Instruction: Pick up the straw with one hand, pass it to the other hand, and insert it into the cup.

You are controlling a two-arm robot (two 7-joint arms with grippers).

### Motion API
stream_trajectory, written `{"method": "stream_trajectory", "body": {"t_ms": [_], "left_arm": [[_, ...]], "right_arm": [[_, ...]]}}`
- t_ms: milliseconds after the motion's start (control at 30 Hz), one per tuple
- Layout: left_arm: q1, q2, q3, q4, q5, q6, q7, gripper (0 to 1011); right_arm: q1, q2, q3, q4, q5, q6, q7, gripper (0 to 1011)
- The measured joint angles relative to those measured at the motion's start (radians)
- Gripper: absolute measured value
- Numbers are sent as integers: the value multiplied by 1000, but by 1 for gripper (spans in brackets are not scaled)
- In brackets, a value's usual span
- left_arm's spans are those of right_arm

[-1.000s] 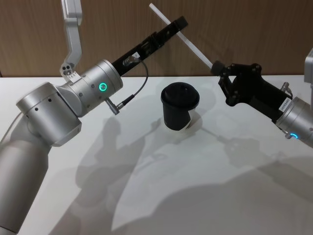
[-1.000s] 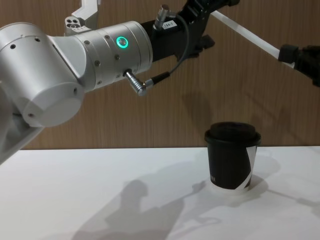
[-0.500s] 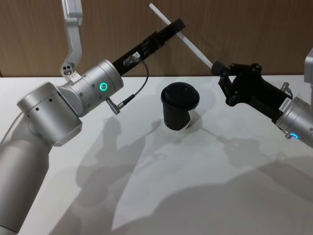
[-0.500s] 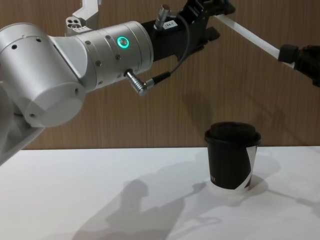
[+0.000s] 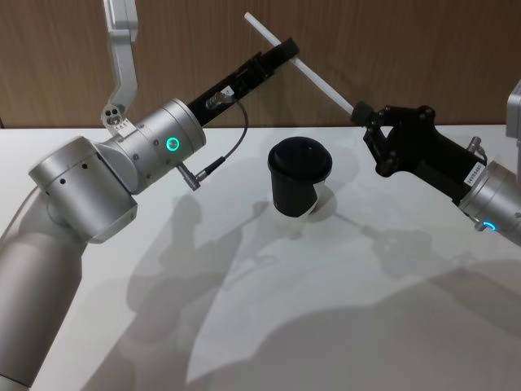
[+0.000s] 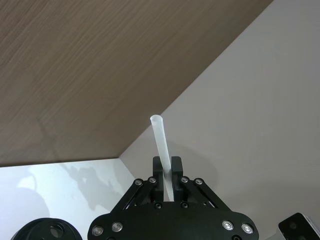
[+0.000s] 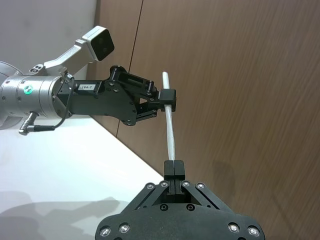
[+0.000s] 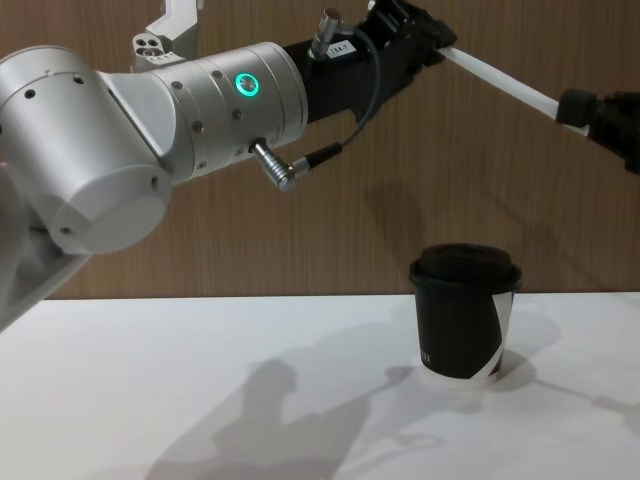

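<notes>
A: Checking the handover shot. Going big to small?

B: Yep. Starting with the white table (image 5: 342, 326) and the wood-panel wall (image 5: 423, 49) behind it. Then the fat silver left arm (image 5: 81, 187) coming in from the left, with a glowing green ring (image 5: 171, 145) and a grey cable (image 5: 232, 147) looping off it. Hogs most of the left half of the chest view, by the way.

A: And the grippers?

B: As for the left gripper (image 5: 286, 50): stretched up high in front of the wall, pinched narrow on the straw (image 5: 321, 81) a bit below its top end. As for the right gripper (image 5: 359, 109): lower down on the right, clamped tight on the straw's bottom tip. So, held at both ends, up in the air, slanting down from left to right.

A: Over by the cup (image 5: 297, 186), blocked at all?

B: Out in the open. Sitting upright on the table between the two arms, black domed lid (image 5: 299, 159) on, white patch (image 8: 498, 330) facing right in the chest view. Well below the straw, apart from both grippers. Just arm shadows (image 5: 244, 269) spread over the table around it.
</notes>
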Motion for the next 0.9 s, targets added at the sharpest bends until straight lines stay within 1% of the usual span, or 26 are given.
{"method": "stream_trajectory", "body": {"t_ms": [433,500,533,567,600,667,700,733,800,900], "left_arm": [[0,0,0,0,0,0,0,26],[0,0,0,0,0,0,1,16],[0,0,-1,0,0,-1,1,12],[0,0,-1,0,0,-1,1,6],[0,0,-1,0,0,-1,1,5],[0,0,-1,0,0,-1,1,6],[0,0,-1,0,0,-1,1,5],[0,0,-1,0,0,-1,1,7],[0,0,-1,0,0,-1,1,6],[0,1,0,0,0,-2,1,5]], "right_arm": [[0,0,0,0,0,0,0,0],[0,0,0,0,0,0,0,13],[0,0,0,0,0,0,0,49],[0,0,0,0,0,0,0,49],[0,0,0,0,0,0,0,80],[0,0,0,0,0,0,0,103],[0,0,0,0,0,0,0,165],[0,0,0,0,0,0,0,181],[0,0,0,0,0,0,0,256],[0,0,0,0,0,0,0,333]]}}
